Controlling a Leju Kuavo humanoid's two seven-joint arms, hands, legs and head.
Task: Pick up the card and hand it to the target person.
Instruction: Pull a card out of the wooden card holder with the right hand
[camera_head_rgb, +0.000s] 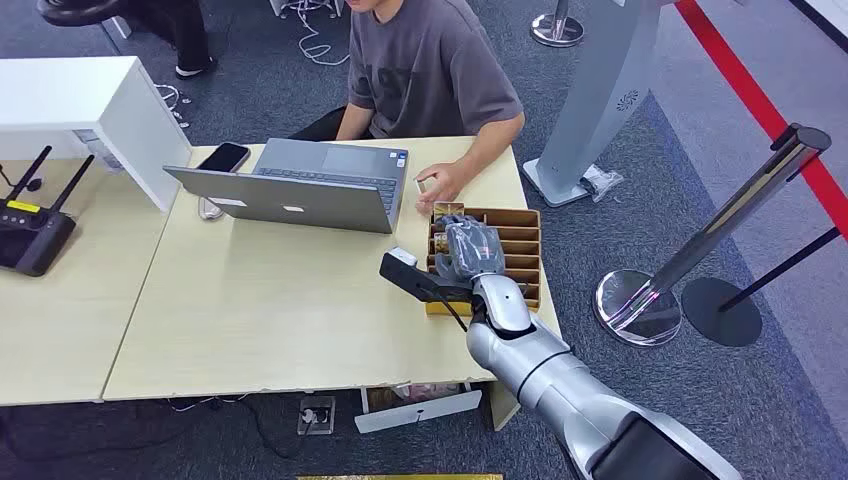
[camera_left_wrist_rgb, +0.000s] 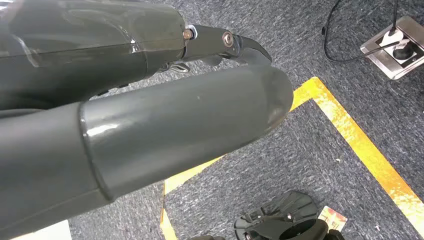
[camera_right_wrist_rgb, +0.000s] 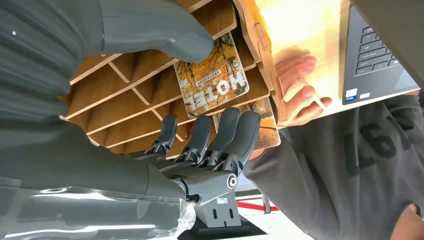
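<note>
Two orange-patterned hotel cards (camera_right_wrist_rgb: 212, 70) sit in neighbouring slots of the brown slotted wooden box (camera_head_rgb: 522, 250), and the right hand (camera_right_wrist_rgb: 200, 100), thumb and fingers apart around one, holding nothing, could snag the divider or drag both.

The card (camera_right_wrist_rgb: 212, 75) in the wooden slotted box (camera_right_wrist_rgb: 130, 85) is showing the word "HOTEL", upside down in the right wrist view. The person's grey T-shirt (camera_right_wrist_rgb: 350, 165) is showing large dark characters, turned and not clearly legible.
</note>
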